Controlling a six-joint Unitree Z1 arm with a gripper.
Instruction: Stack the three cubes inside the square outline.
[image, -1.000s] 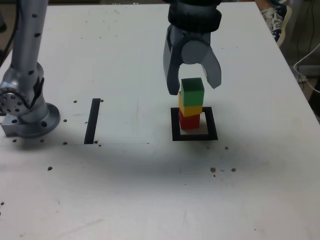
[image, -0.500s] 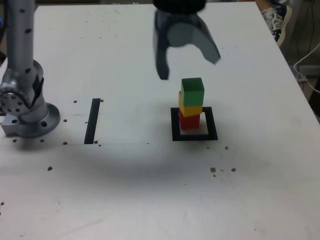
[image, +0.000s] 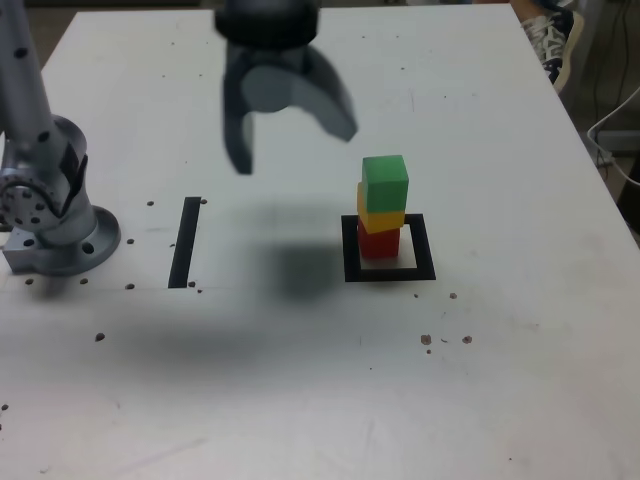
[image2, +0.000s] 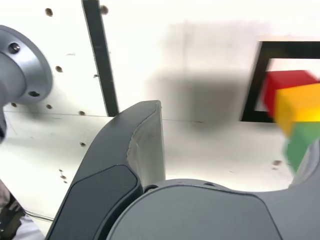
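Three cubes stand in one tower inside the square outline (image: 389, 249): the red cube (image: 379, 242) on the table, the yellow cube (image: 381, 217) on it, the green cube (image: 385, 182) on top. My gripper (image: 290, 135) hangs open and empty above the table, up and to the exterior view's left of the tower, clear of it. In the wrist view the tower shows blurred at the picture's edge: red cube (image2: 285, 85), yellow cube (image2: 300, 107), green cube (image2: 305, 142), with the square outline (image2: 252, 80) behind. One gripper finger (image2: 142, 145) fills the foreground.
The arm's grey base (image: 50, 215) stands at the exterior view's left. A thin black tape strip (image: 185, 242) lies between the base and the outline. Small dark specks dot the white table (image: 300, 380). Cables and a shoe lie beyond the table's right edge.
The gripper has moved away from the green cube and swung to the exterior view's left. The tower has stayed put.
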